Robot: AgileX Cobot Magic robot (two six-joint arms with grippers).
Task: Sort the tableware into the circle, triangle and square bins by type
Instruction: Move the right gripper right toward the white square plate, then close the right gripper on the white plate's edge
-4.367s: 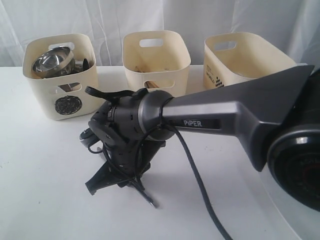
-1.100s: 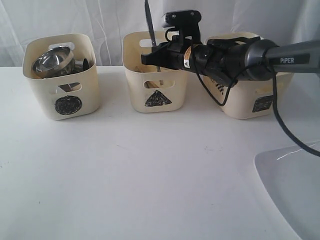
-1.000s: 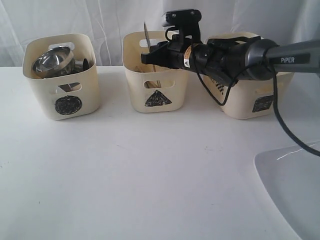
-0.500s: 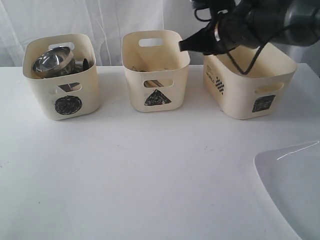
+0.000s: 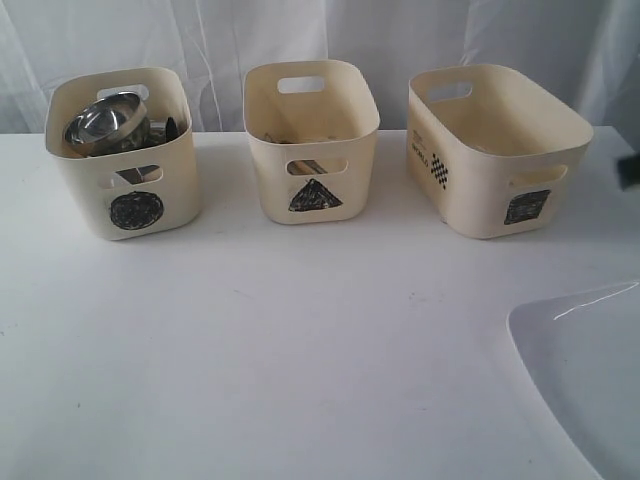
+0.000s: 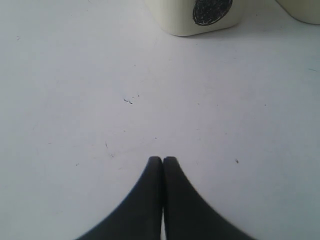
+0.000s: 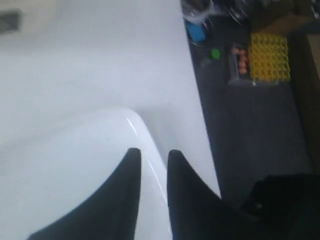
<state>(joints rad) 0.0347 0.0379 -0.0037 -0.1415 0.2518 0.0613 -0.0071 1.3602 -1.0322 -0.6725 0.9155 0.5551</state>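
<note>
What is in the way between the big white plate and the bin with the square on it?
Nothing visible. Only bare white table lies between the white plate and the square bin, and the bin's top is open. The right gripper hangs over the plate's edge, with nothing between them.

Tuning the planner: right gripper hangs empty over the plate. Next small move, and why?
Probably lower the right gripper onto the white plate at its rim, jaws wider, for an edge grasp. The plate is the only tableware seen not yet binned, the square bin shows nothing inside, and the jaws stand narrowly apart, holding nothing.
</note>
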